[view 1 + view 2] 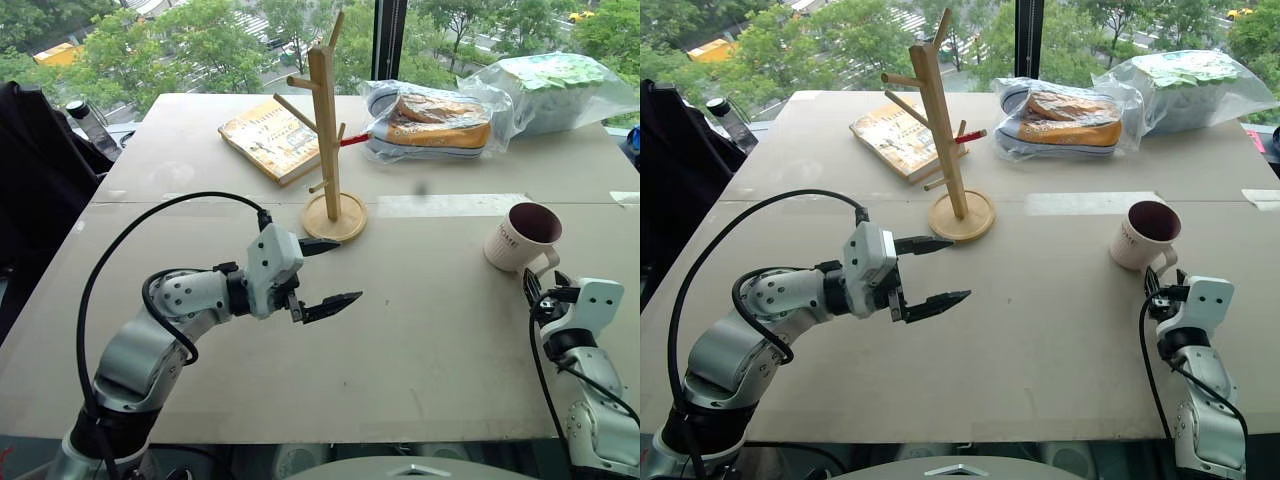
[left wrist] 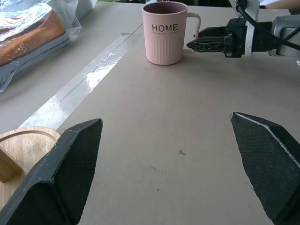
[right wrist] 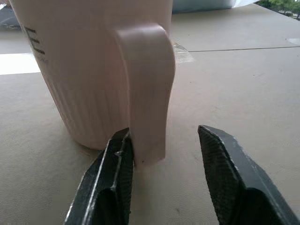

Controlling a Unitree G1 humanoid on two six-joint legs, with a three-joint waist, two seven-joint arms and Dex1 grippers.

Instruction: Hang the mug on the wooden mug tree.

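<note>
Standing upright on the table (image 1: 420, 340), the mug (image 1: 521, 237) had its open mouth facing up and its long axis vertical, well to the right of the wooden mug tree (image 1: 326, 130) and near the table's right edge. Its loop handle pointed back toward the robot's right arm, and the dark lettering on its side faced toward the left gripper. The right gripper (image 3: 161, 154) lay low and level in front of the mug, with the handle between its two fingers: one finger (image 3: 117, 159) touched the handle's side, while the other stood a little apart from it, so the pincer was partly spread around the handle and not yet pinched on it. In the left wrist view the same gripper's tips reached up to the handle.

The mug tree stood upright on its round disc base toward the middle of the table, its post vertical and its pegs angled upward to several sides. The left gripper (image 1: 331, 272) was held above the table in front of the tree's base, pointing toward the right side, its fingers spread wide with nothing between them.

Behind the tree a book (image 1: 270, 138) lay flat. To its right a shoe in a clear plastic bag (image 1: 430, 122) rested on the table, and another clear bag with green-and-white contents (image 1: 550, 90) lay beyond that.
</note>
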